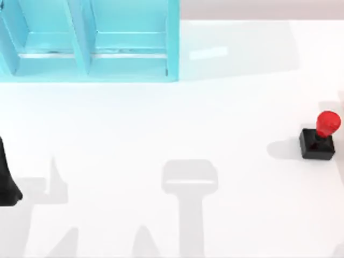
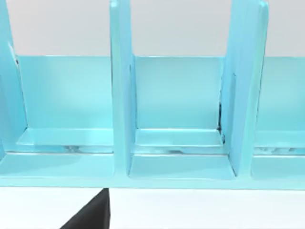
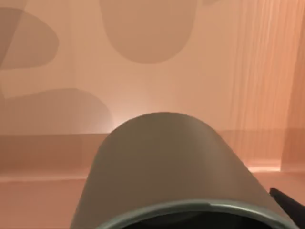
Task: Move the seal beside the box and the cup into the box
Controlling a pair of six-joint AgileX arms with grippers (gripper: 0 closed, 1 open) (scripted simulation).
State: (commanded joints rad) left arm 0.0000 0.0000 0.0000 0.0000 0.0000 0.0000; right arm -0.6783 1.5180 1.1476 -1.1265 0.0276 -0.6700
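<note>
The cup (image 3: 178,176) sits close under the right wrist camera, olive-grey, its rim nearest the lens and its side running away toward a warm-lit background. A dark sliver shows beside the rim, but whether the right gripper is clamped on the cup I cannot tell. The turquoise box (image 1: 88,40), split by upright dividers, stands at the worktop's (image 1: 161,129) far left; the left wrist view looks straight into its compartments. The seal (image 1: 320,137) stands upright near the right edge, well apart from the box.

My guess is the cup is being carried. To do it well, I would keep it level, bring it over one compartment, clear the dividers and lower it between them before releasing.

The left arm (image 1: 6,180) rests at the left edge, idle.
</note>
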